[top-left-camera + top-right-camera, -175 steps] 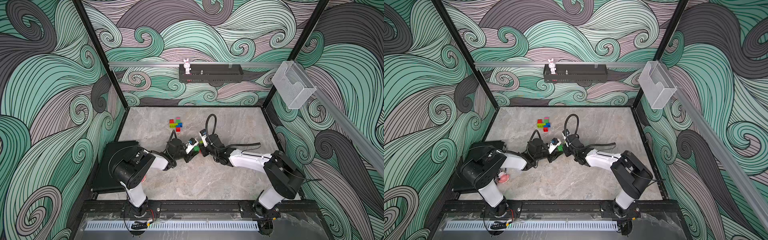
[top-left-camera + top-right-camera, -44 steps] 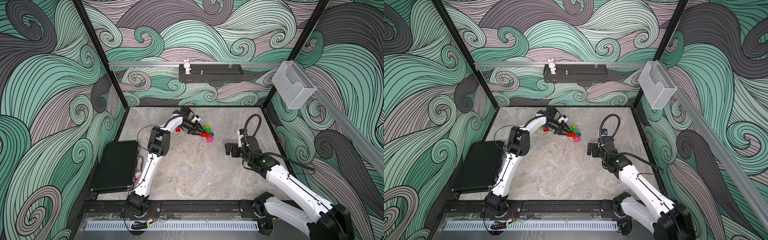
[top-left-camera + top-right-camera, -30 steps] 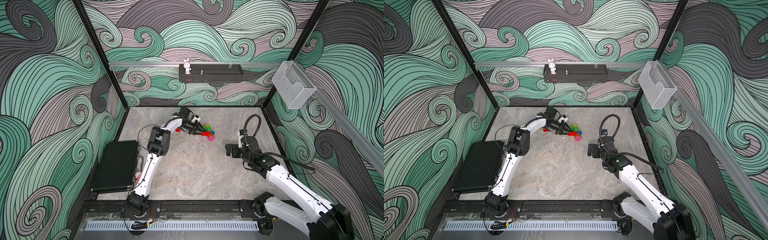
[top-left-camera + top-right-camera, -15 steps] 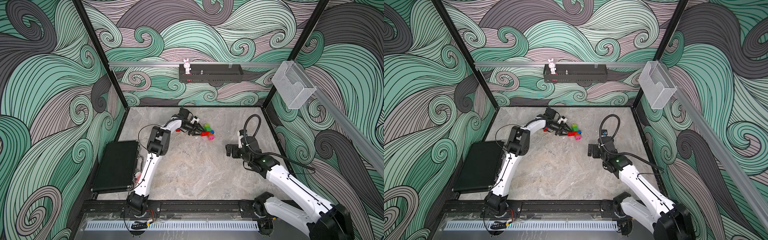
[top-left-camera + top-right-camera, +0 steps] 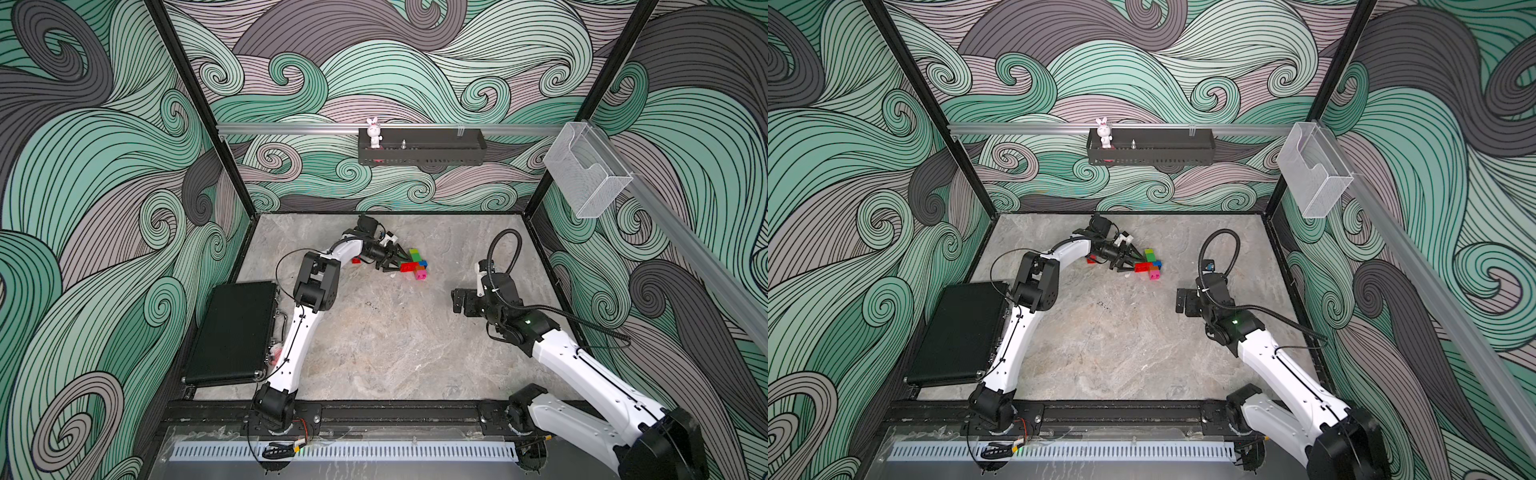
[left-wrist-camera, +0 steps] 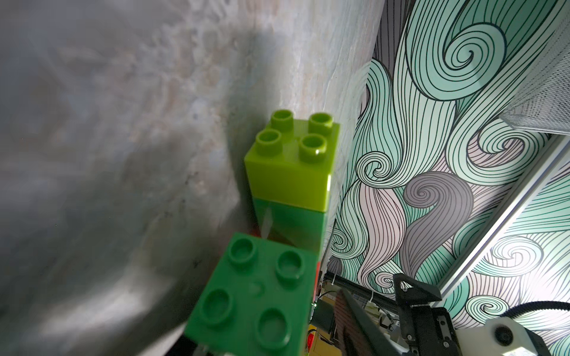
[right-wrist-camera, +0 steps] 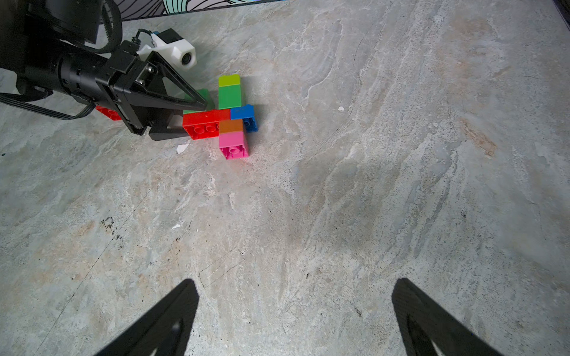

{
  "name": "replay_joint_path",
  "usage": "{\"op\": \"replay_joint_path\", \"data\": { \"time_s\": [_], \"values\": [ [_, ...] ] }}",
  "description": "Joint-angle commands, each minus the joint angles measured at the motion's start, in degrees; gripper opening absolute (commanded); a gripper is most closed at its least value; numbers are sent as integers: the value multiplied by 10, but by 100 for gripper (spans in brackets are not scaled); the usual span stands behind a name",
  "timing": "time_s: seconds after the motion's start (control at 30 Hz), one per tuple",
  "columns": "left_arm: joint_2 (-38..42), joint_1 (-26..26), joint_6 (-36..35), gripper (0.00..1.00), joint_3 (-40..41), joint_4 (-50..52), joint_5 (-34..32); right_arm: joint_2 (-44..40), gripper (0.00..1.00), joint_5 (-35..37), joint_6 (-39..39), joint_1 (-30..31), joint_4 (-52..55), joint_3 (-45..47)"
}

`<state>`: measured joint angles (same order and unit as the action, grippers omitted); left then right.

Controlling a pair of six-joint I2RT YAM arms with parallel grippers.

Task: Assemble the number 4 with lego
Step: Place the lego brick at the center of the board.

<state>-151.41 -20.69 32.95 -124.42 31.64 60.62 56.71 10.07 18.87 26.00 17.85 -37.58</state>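
Just let go with the left fingers (image 7: 194, 120): now spread apart at the lego (image 7: 232, 114) on the counter's (image 7: 370, 185) far middle, straddling the dark green brick (image 6: 256, 296) and the end of the red brick (image 7: 205, 123); cannot tell whether a tip touches. Looks seated on the red bar, probably giving the 4 its open arm beside the lime-to-pink column. No more two-arm huddle mid-counter as seconds ago. Keeping the right fingers (image 7: 296, 282) wide, empty, well apart, as a second back. Left unused behind the left arm: a loose red piece (image 7: 108, 112).
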Motion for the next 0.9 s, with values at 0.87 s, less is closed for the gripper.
{"op": "replay_joint_path", "data": {
  "time_s": [0.87],
  "values": [
    [105, 6, -16, 62, 41, 37, -204, -5, 99, 7, -7, -5, 4, -5]
  ]
}}
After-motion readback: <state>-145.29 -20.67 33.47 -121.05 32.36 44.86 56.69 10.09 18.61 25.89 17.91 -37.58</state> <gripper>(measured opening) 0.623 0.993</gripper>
